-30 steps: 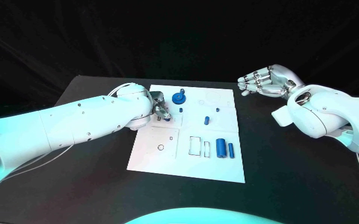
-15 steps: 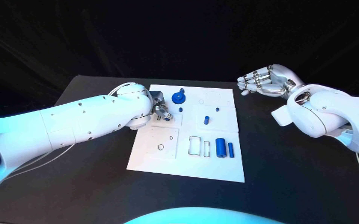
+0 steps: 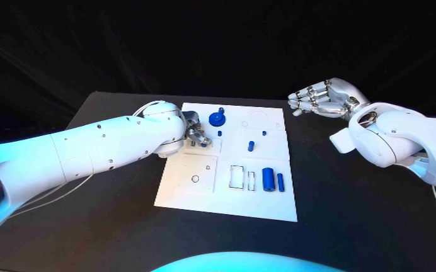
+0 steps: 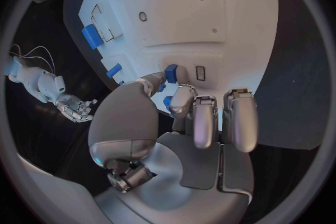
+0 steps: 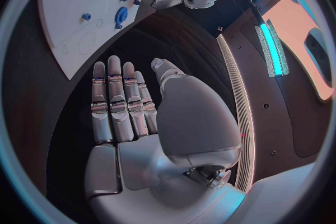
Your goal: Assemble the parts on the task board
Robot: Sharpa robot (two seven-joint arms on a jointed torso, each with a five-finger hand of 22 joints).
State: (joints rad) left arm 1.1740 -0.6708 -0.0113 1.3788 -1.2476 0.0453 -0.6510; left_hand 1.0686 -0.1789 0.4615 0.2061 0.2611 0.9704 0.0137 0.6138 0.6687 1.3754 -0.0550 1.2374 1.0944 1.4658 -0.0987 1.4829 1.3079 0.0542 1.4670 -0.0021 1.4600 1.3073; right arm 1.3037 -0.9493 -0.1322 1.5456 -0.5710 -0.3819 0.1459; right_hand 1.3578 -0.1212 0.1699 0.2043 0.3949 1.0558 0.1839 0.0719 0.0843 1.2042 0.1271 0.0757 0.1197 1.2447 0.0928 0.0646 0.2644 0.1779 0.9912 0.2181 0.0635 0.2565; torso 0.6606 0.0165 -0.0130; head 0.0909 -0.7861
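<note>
Black table [image 3: 109,221]; task board [image 3: 191,193] partly filled. Left hand [image 3: 195,132] pinches small blue part [image 4: 171,72]; right hand [image 3: 320,100] empty, fingers loose. Cylinders [image 3: 269,179] unplaced.

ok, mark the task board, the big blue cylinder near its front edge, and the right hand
task board [image 3: 273,204], head view, bare front corner of the plate
big blue cylinder [image 3: 268,179], head view, middle of its body
right hand [image 3: 322,100], head view, middle of the hand
</note>
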